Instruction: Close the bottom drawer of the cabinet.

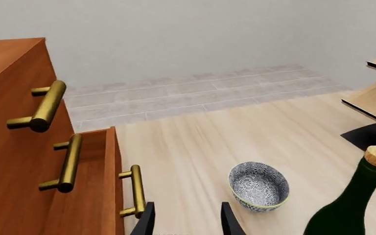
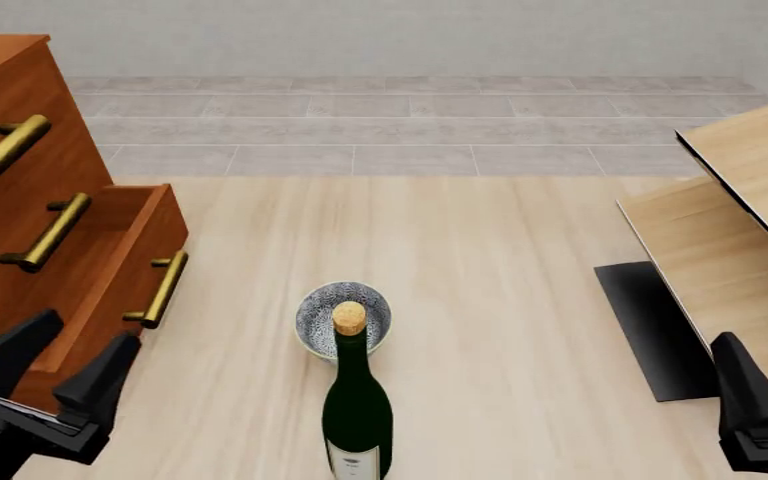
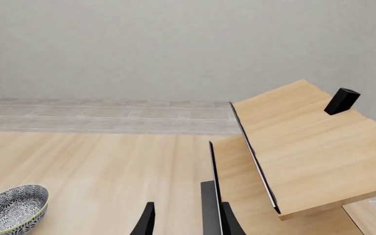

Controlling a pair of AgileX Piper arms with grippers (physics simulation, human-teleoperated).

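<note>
The cabinet [image 2: 84, 150] stands at the left, reddish-brown with three brass bar handles; it also shows in the left wrist view [image 1: 11, 147]. The bottom drawer [image 2: 117, 260] is pulled out past the two above it, its handle [image 2: 157, 290] facing the table's middle. In the left wrist view the bottom drawer's front [image 1: 113, 171] and handle [image 1: 133, 191] lie just beside my left gripper [image 1: 188, 223]. My left gripper [image 2: 61, 365] is open and empty, close in front of the drawer front, not touching it. My right gripper [image 2: 758, 400] is open and empty at the far right [image 3: 188, 220].
A dark green corked wine bottle [image 2: 355, 410] stands in the near middle, with a patterned bowl [image 2: 343, 315] just behind it. Pale wood panels [image 2: 731, 260] slant at the right above a black mat [image 2: 651, 330]. A tiled floor strip runs along the back.
</note>
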